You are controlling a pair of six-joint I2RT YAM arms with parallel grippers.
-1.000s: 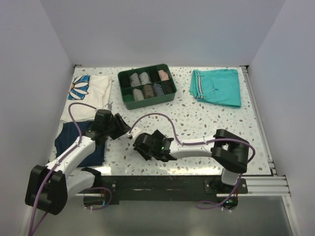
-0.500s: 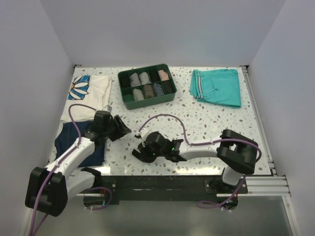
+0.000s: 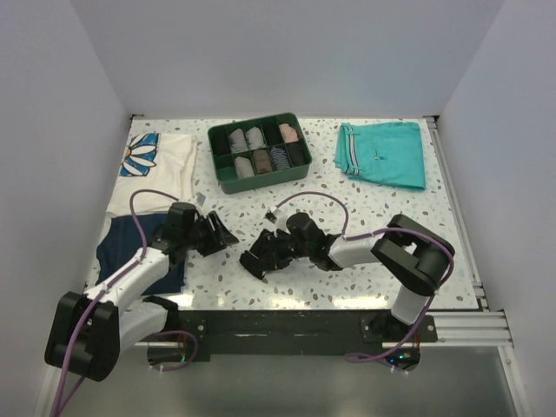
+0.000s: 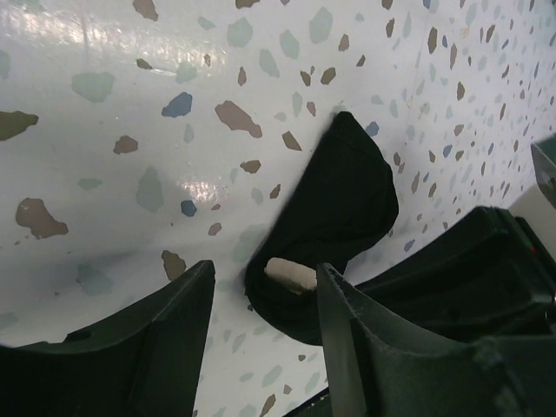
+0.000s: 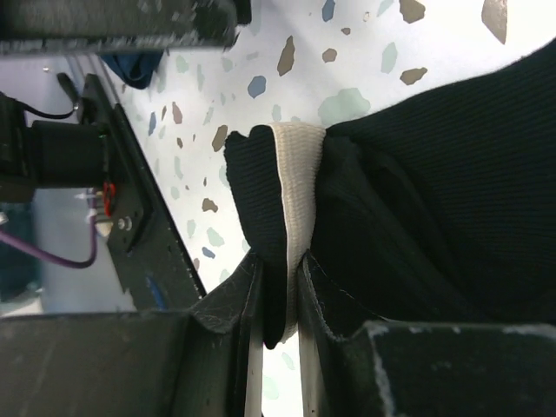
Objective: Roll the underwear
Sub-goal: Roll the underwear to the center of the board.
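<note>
The underwear point(image 4: 334, 204) is a small black bundle on the speckled table, with a beige bit of lining showing at its near end. My left gripper point(image 4: 261, 326) is open and empty, its fingers either side of that near end and just short of it. My right gripper point(image 5: 280, 300) is shut on the underwear's edge point(image 5: 261, 174), pinching black fabric and the beige waistband point(image 5: 295, 200). In the top view the right gripper point(image 3: 259, 260) lies low over the bundle and hides most of it. The left gripper point(image 3: 222, 234) is just to its left.
A green divided tray point(image 3: 261, 180) with small rolls stands at the back centre. Teal shorts point(image 3: 382, 155) lie at the back right. A white flowered shirt point(image 3: 161, 156) and a navy folded garment point(image 3: 126, 252) lie at the left. The table's near edge is close behind both grippers.
The right wrist has swung away from the near edge while its fingertips stayed low at the bundle. The left gripper has moved slightly right, towards the bundle.
</note>
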